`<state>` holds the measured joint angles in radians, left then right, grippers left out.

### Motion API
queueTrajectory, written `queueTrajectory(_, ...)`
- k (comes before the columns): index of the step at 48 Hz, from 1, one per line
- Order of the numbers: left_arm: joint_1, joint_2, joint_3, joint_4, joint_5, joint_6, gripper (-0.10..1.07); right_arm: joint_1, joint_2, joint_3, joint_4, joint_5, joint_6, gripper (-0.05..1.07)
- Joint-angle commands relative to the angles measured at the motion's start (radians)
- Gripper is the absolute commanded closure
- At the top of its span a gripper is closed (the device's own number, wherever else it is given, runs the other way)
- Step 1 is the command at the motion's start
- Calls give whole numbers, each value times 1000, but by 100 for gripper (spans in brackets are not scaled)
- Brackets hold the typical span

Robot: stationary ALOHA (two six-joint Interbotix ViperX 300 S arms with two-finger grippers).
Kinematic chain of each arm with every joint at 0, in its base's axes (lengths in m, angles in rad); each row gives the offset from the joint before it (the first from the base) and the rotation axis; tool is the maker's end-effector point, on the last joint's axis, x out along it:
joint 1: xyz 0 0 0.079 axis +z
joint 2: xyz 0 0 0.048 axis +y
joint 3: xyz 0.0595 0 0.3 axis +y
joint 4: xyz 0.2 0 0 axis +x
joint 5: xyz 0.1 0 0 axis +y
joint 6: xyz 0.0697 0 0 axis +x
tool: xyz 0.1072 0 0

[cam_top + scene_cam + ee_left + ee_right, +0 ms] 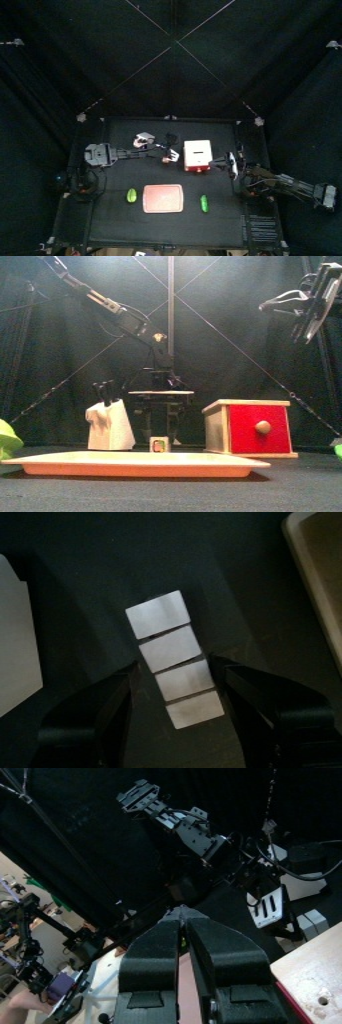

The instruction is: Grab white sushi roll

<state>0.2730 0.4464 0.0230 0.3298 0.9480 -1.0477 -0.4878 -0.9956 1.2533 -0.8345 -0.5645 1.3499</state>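
Note:
The white sushi roll (175,659) is a small white oblong marked in several segments, lying on the black table. My left gripper (178,680) is open, with one jaw on each side of the roll's near end. In the front view the left gripper (160,428) hangs low behind the pink tray, with the roll (160,442) small between its fingertips. In the top view the left gripper (168,156) is at the table's middle. My right gripper (309,302) is raised high at the right, shut and empty; it also shows in the right wrist view (181,933).
A whitish-grey lump (110,426) stands left of the left gripper. A white box with a red edge (251,426) stands to its right. A pink tray (134,463) lies at the front (163,198), with a green piece on each side (131,196) (203,202).

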Motion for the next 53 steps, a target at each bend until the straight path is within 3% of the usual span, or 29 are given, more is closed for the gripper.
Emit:
queueTrajectory(1,14,-18,-2,3,-29,-6,7,2,5,-9,3,-5,-2,56)
queueTrajectory(22,26,-25,40,2,-89,-44,8,-5,5,-9,3,-5,-2,56)
queueTrajectory(39,23,-31,41,2,-86,-43,29,-5,5,-8,3,-5,-2,56)
queueTrajectory(53,18,-89,41,15,-81,-41,32,-6,6,-8,8,-5,0,56)
